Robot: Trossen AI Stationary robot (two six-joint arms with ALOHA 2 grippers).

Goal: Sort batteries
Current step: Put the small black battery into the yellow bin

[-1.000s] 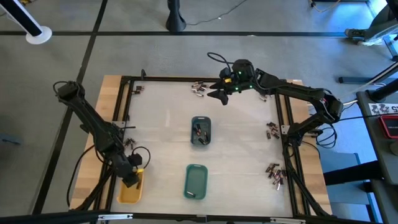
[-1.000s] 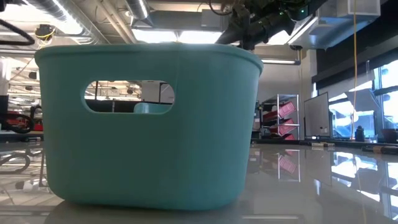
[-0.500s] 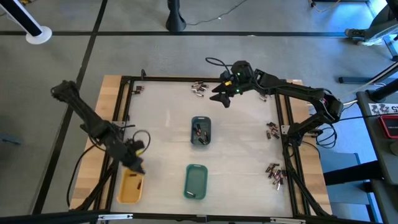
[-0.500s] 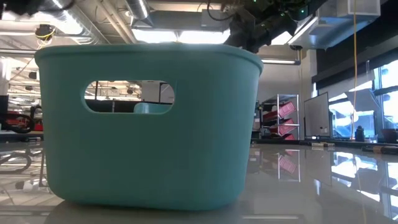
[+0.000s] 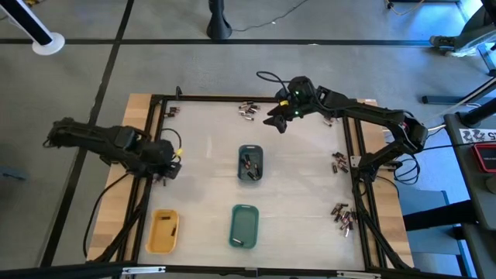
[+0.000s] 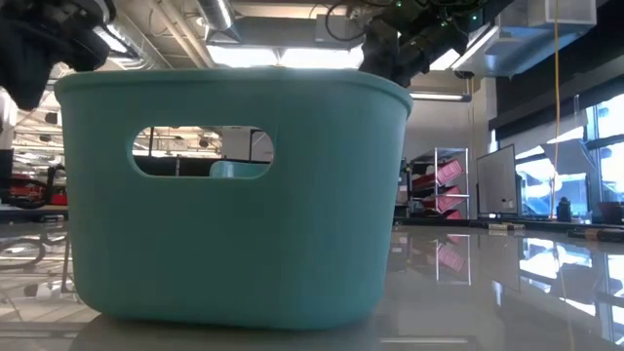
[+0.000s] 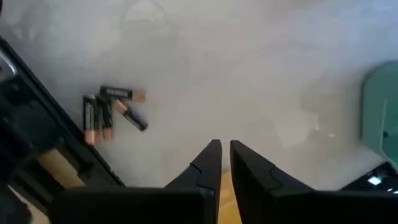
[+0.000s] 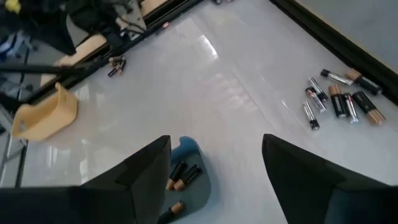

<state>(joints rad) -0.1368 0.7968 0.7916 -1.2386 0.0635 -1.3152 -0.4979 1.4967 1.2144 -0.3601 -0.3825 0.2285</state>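
Note:
Batteries lie in loose clusters on the white table: two by the left rail (image 7: 109, 112), one at the far edge (image 5: 248, 110) (image 8: 339, 99), three by the right rail (image 5: 339, 161) (image 5: 342, 217). More lie in the grey-blue tray (image 5: 249, 163) (image 8: 177, 176). My left gripper (image 7: 225, 149) (image 5: 169, 172) hangs above the table next to the nearer left cluster, fingers shut with nothing between them. My right gripper (image 8: 214, 168) (image 5: 275, 120) hovers open and bare near the far cluster, looking down over the grey-blue tray.
A yellow tray (image 5: 163, 231) sits at the near left and a green tray (image 5: 244, 225) (image 6: 234, 195) at the near middle. A black frame rail (image 5: 155, 139) borders the table. Bare table lies between the left clusters and the trays.
My left gripper has risen from over the yellow tray and swung toward the far edge along the left rail, ending above the nearer left battery cluster. The arm has folded back toward the table's left side. The trays and batteries have stayed where they were.

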